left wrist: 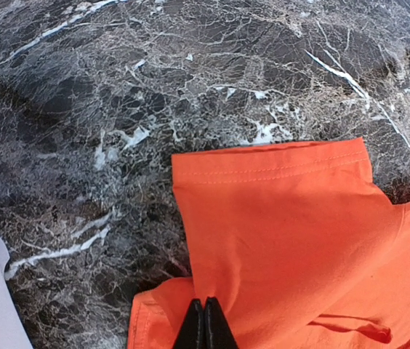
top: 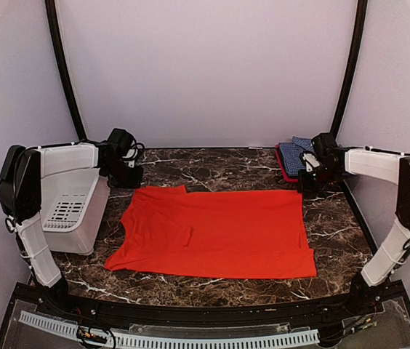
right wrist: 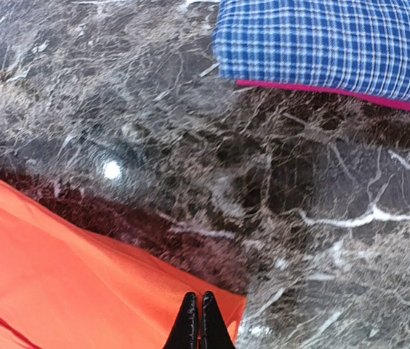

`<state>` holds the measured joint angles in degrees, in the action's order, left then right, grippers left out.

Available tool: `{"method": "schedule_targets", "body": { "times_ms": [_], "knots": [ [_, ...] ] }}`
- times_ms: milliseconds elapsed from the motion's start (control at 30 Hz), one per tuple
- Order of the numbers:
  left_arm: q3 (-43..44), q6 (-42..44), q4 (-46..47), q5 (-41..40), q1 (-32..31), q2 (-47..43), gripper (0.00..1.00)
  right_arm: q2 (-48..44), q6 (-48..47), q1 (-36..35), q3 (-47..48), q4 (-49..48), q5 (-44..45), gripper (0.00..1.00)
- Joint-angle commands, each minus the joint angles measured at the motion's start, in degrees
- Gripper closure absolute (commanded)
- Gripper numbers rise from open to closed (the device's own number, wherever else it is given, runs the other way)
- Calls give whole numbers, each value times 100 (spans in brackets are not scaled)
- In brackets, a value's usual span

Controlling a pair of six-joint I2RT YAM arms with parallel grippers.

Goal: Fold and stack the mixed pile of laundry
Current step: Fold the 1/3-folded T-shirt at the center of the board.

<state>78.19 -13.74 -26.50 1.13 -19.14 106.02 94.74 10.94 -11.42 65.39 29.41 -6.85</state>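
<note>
The left arm [top: 65, 160] has white moulded shell links between bulky black joint housings. The right arm [top: 374, 164] is of the same build and colours. Thin black cables [top: 137, 151] loop at the left wrist housing. The left claw [left wrist: 205, 329] has two slim, matte black fingers tapering to points. The right claw [right wrist: 198, 321] has identical black tapered fingers.

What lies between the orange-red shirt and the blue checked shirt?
In the right wrist view, bare marble tabletop separates the orange-red shirt from the blue checked shirt, with a pink edge beneath it.
</note>
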Motion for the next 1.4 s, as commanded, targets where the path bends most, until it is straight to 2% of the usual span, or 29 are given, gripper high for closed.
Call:
{"method": "schedule_targets", "body": {
  "times_ms": [0, 200, 500, 700, 1033, 1200, 1367],
  "knots": [
    [-412, -124, 230, 91, -25, -693, 100, -366, 324, -293, -259, 220, 126, 100],
    [-850, -233, 124, 6, -216, -1196, 100, -807, 879, -578, -733, 469, 316, 100],
    [-1726, -820, -166, -40, -358, -2046, 100, -1562, 1753, -594, -1363, 721, 877, 100],
    [-2152, -1165, -332, -366, -380, -2153, 100, -1660, 2133, -589, -1771, 579, 890, 100],
    [-2396, -1326, -371, -379, -514, -1941, 100, -1235, 1963, -458, -2029, 193, 766, 100],
    [-2406, -1365, -530, -497, -655, -1780, 100, -1075, 1795, -402, -1791, 269, 887, 100],
    [-2451, -1520, -612, -578, -679, -2100, 100, -1038, 1490, -168, -1370, 279, 878, 100]
  ]
}}
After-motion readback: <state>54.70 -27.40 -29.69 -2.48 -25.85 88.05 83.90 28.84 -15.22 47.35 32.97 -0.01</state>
